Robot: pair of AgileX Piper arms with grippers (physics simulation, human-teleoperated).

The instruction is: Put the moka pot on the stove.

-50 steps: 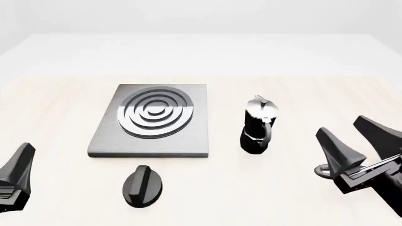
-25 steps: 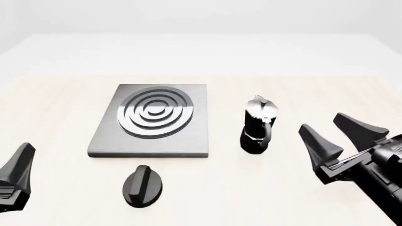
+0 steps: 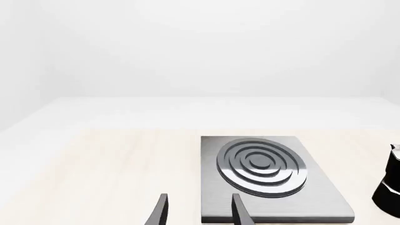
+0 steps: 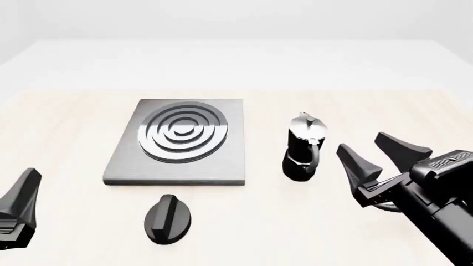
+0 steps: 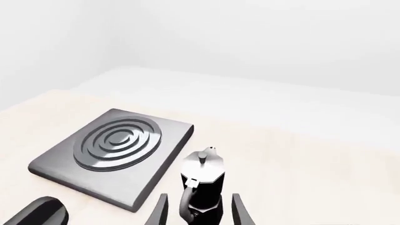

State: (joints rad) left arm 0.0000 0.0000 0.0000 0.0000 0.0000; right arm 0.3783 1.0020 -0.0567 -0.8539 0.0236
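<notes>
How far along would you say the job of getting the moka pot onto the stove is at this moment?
Nothing is finished: the moka pot stands on the table to the right of the stove, whose burner is bare. In hand: the right gripper is open beside the pot, lined up but not touching. Left: grasp, lift, place. The left gripper sits idle.

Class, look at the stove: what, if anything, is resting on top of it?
Nothing rests on the stove; its ring burner is bare. The moka pot stands on the table to its right. Whatever lies beneath the slab is hidden.
</notes>
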